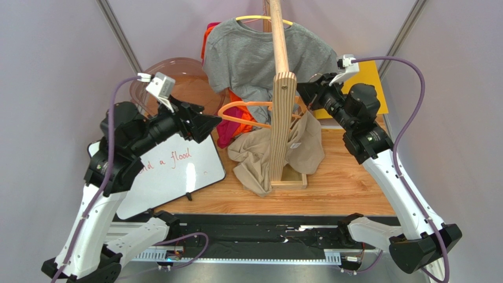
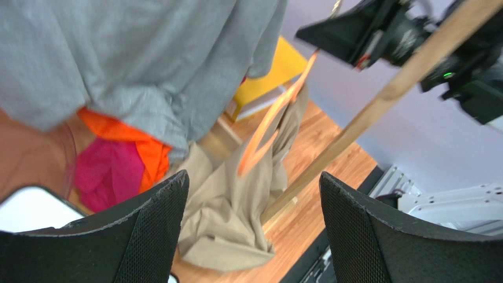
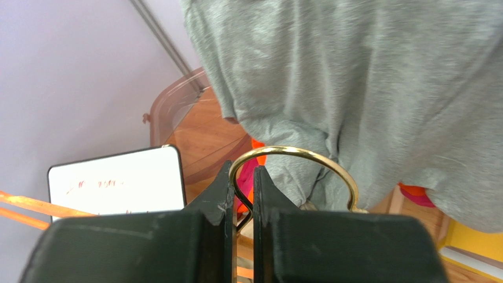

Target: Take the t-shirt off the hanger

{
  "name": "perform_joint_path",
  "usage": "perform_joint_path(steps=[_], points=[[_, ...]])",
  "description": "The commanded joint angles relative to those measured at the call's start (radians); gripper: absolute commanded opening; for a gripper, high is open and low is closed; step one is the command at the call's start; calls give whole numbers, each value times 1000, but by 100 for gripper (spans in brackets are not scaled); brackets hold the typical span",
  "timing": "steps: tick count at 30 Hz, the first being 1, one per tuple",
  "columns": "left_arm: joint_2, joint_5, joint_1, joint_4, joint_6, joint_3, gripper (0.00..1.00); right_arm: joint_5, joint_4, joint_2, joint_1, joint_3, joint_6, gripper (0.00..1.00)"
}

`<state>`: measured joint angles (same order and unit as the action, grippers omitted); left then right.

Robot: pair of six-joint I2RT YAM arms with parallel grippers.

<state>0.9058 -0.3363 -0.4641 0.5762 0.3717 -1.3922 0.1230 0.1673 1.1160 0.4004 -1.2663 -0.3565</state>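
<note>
The orange hanger [image 1: 236, 104] is held level beside the wooden stand, its left shoulder bare and sticking out to the left. The beige t-shirt [image 1: 251, 156] droops from its right part down onto the table by the stand's base. My right gripper [image 1: 307, 97] is shut on the hanger's gold metal hook [image 3: 295, 152], seen close in the right wrist view [image 3: 242, 177]. My left gripper [image 1: 206, 122] is open and empty, left of the hanger's bare end. In the left wrist view [image 2: 252, 183] the t-shirt [image 2: 230, 212] and hanger [image 2: 265, 127] lie ahead between the fingers.
A wooden stand [image 1: 282, 118] rises mid-table. A grey t-shirt [image 1: 254, 53] hangs on a yellow hanger at the back. Pink and orange cloths [image 1: 230, 130] lie behind the hanger. A clear bin [image 1: 177, 76] stands back left, a whiteboard [image 1: 177, 171] lies front left, a yellow sheet [image 1: 369, 82] back right.
</note>
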Motion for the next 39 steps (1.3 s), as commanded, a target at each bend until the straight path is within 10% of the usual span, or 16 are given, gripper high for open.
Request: perform_joint_path(steps=[1, 10, 39], points=[[51, -52, -1, 59, -82, -150, 86, 144, -60, 11, -3, -57, 30, 0], [399, -342, -17, 186, -99, -435, 85, 202, -37, 18, -2, -70, -2, 0], [499, -176, -235, 273, -192, -467, 82, 86, 182, 54, 77, -171, 108, 0]])
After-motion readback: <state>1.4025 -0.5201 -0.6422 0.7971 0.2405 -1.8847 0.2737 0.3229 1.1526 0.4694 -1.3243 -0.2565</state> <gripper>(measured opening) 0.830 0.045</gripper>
